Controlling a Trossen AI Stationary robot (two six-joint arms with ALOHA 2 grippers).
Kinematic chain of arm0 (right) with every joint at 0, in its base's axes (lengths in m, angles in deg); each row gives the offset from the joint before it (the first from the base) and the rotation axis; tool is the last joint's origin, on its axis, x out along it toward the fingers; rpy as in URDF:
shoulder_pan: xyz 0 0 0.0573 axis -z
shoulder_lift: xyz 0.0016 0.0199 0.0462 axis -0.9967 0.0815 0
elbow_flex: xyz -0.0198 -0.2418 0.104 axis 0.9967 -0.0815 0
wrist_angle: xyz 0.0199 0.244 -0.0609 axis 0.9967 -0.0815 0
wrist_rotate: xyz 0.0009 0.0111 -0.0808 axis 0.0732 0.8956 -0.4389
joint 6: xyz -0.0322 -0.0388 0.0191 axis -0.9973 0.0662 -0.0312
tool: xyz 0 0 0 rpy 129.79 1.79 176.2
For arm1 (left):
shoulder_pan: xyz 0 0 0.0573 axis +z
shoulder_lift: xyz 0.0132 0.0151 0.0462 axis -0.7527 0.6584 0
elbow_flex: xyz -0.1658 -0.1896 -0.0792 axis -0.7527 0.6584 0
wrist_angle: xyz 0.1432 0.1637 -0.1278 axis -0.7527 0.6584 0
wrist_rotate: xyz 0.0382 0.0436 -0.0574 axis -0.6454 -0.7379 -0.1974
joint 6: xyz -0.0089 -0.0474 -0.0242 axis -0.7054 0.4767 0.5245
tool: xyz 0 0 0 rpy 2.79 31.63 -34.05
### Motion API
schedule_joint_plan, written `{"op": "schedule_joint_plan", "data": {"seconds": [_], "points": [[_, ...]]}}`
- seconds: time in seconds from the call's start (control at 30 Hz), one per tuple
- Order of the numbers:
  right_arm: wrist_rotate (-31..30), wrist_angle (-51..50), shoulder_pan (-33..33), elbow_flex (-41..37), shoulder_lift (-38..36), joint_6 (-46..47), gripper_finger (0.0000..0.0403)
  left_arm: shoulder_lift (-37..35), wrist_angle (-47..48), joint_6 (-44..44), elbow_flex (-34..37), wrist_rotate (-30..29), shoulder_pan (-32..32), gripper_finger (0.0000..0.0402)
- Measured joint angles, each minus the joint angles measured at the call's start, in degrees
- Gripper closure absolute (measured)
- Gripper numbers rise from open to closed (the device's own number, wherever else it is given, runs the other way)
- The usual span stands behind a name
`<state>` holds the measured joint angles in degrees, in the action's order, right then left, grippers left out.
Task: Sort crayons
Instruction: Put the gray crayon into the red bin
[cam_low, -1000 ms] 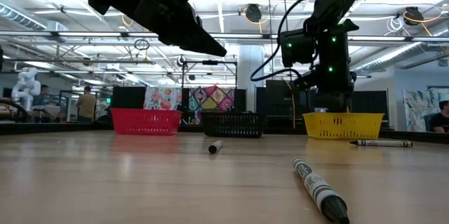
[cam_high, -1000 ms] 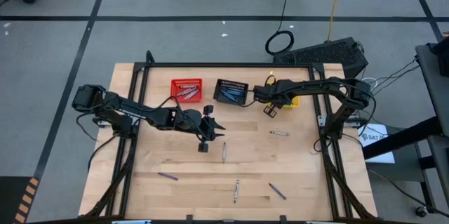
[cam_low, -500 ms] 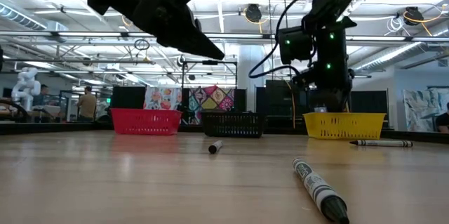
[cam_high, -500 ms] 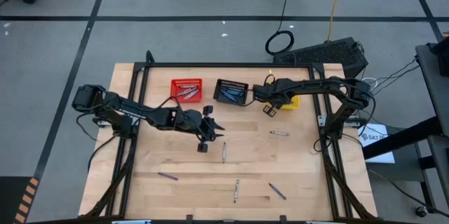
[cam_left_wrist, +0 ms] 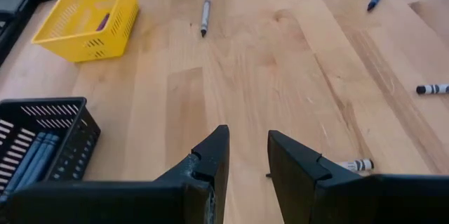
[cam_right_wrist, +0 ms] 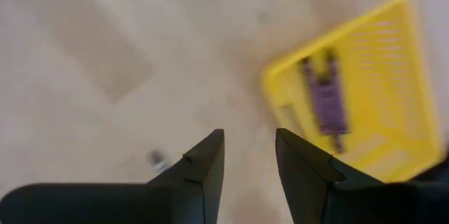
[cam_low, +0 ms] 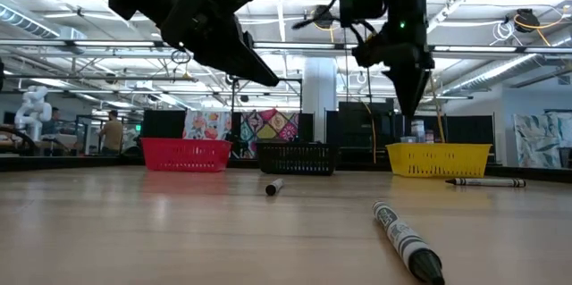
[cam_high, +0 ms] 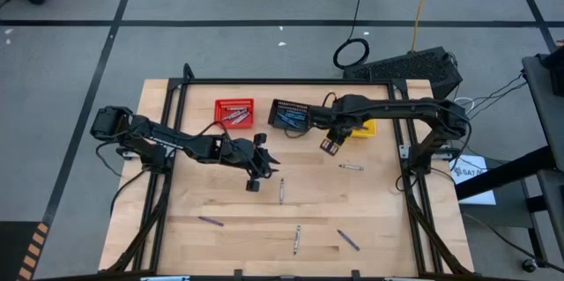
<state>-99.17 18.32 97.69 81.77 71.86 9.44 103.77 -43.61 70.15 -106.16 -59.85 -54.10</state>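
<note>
Several crayons lie flat on the wooden table: a grey one (cam_high: 281, 190) near the middle, a grey one (cam_high: 351, 166) to the right, a purple one (cam_high: 210, 221), a grey one (cam_high: 297, 240) and a blue one (cam_high: 348, 240) near the front. My left gripper (cam_high: 264, 159) hovers open and empty above the table's middle, the grey crayon's end (cam_left_wrist: 354, 165) just past its fingers. My right gripper (cam_high: 330, 144) is open and empty, raised beside the yellow basket (cam_right_wrist: 358, 90), which holds purple crayons (cam_right_wrist: 326, 104).
A red basket (cam_high: 234, 113), a black basket (cam_high: 290, 115) with blue crayons, and the yellow basket (cam_high: 365, 128) stand in a row at the table's far side. A black frame (cam_high: 264, 82) borders the table. People and equipment show in the room beyond.
My right gripper has come away from above the yellow basket, rising and going toward the table's near-left, and has tipped its fingers downward. The crayons on the table have stayed where they were.
</note>
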Motion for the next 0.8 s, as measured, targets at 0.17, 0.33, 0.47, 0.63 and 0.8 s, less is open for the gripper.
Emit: {"op": "schedule_joint_plan", "data": {"seconds": [0.17, 0.33, 0.47, 0.63, 0.8], "points": [[5.54, -2.21, -4.35, -0.05, -0.97, 0.66, 0.0287, 0.00, 1.42, 0.00, 0.00, 0.00, 0.00, 0.0301], [6.79, -4.42, -8.93, -0.08, -1.18, 1.17, 0.0287, 0.00, 2.36, 0.00, 0.00, 0.00, 0.00, 0.0301], [8.56, -3.87, -12.16, -0.52, -1.18, -0.28, 0.0287, -0.02, 2.45, 0.00, 0.00, 0.02, 0.00, 0.0301], [8.75, -2.45, -14.81, -4.97, -1.22, -1.81, 0.0287, -0.02, 2.57, 0.17, 0.00, 0.24, -0.19, 0.0301], [11.16, 2.25, -16.24, -12.91, -1.22, -1.79, 0.0287, -0.02, 2.68, 0.15, 0.00, 0.45, -0.89, 0.0301]]}}
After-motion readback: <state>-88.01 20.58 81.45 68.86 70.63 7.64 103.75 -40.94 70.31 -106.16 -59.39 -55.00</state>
